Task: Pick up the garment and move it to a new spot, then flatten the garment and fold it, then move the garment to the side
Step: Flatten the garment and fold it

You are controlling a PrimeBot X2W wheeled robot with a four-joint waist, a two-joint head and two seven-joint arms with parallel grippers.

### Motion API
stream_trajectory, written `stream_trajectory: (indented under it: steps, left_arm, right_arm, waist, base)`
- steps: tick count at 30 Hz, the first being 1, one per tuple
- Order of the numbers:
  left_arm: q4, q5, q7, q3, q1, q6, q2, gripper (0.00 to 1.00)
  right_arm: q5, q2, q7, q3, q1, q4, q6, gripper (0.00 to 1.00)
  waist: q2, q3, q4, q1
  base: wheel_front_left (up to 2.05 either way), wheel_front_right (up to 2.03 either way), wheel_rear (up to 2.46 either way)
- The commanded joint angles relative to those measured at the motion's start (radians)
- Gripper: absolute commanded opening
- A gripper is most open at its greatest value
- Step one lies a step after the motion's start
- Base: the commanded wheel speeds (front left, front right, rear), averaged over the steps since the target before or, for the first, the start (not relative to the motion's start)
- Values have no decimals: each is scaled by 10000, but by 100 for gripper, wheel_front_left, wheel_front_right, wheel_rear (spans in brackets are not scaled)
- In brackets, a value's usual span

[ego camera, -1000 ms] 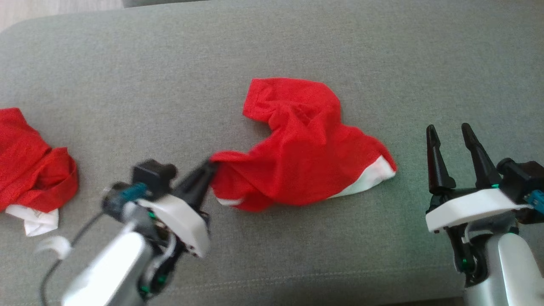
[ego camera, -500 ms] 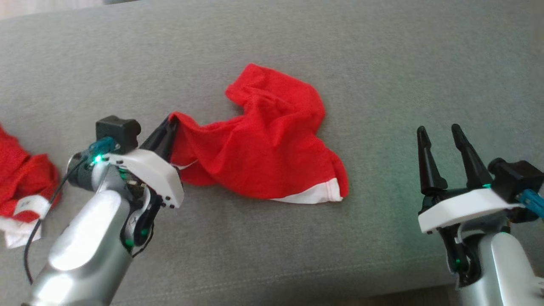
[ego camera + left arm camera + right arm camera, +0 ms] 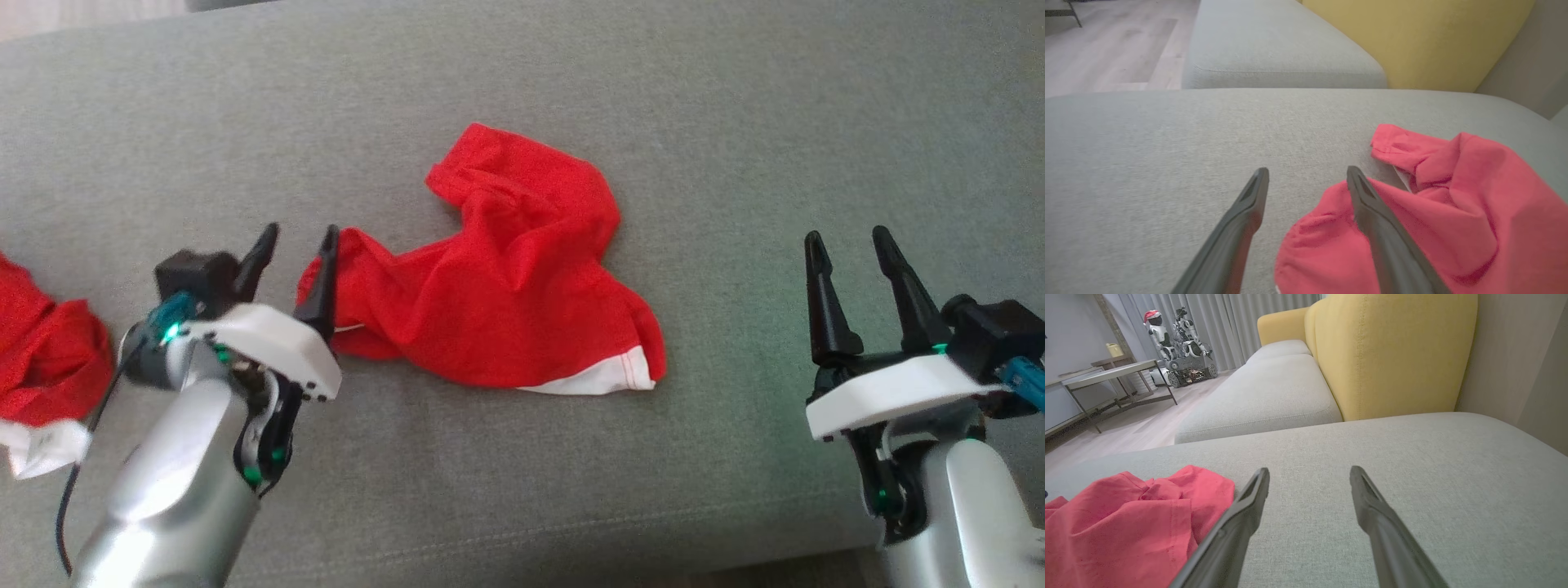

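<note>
Slack is the word for the red garment (image 3: 506, 310): it lies crumpled near the middle of the grey sofa cushion (image 3: 522, 73) and rests wholly on the fabric. One lobe is bunched toward the far side, and a white hem (image 3: 604, 379) is turned out along the near right edge. That central spot looks deliberate, since both arms can reach it with bare cushion all round, which flattening will need. The left gripper (image 3: 300, 233) sits at the garment's leftmost tip with its two fingers spread wide and nothing pinched between them. In the left wrist view one finger lies across the red cloth while the other stands over bare cushion, so the cloth is touched or overlapped but not held. Being open at that corner suits either backing away or closing on the corner, and I judge the moving step done and the flattening not yet begun. The right gripper (image 3: 846, 235) has its fingers apart and empty, over bare cushion well to the right of the garment on the hem side. It is probably parked there to take the opposite edge, so that the two arms can pull the cloth taut between them. A second red garment (image 3: 45, 359) lies at the cushion's left edge, well apart from the first, far enough not to tangle with it. The folds are doubled over one another, so which layer a finger catches will matter.
</note>
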Motion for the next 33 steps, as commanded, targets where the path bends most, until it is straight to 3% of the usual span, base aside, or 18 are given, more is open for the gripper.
stream_trajectory:
  steps: [1,6,12,18,33]
  left_arm:
    - [-428,83,-161,509,3,155,334,100]
    - [-1891,456,-351,1219,921,857,502,100]
    - [-3733,1206,-362,2126,2281,1286,603,100]
    - [-4583,1643,-364,2321,3292,1376,695,100]
    - [-4856,1768,-364,2310,3748,1476,754,100]
  right_arm:
    - [-61,-39,-62,222,-110,-428,-7,100]
    - [-175,-39,19,198,-14,-542,-7,100]
    - [-320,-39,122,222,161,-588,-7,100]
    - [-495,-39,286,387,475,-655,-7,100]
    - [-582,-39,511,512,673,-885,-7,100]
  waist:
    - [0,-120,146,0]
    - [0,-347,518,0]
    - [0,-678,845,0]
    - [0,-988,993,0]
    - [0,-1118,1037,0]
  base:
    - [0,0,0]
    - [0,0,0]
    - [0,0,0]
    - [0,0,0]
    - [0,0,0]
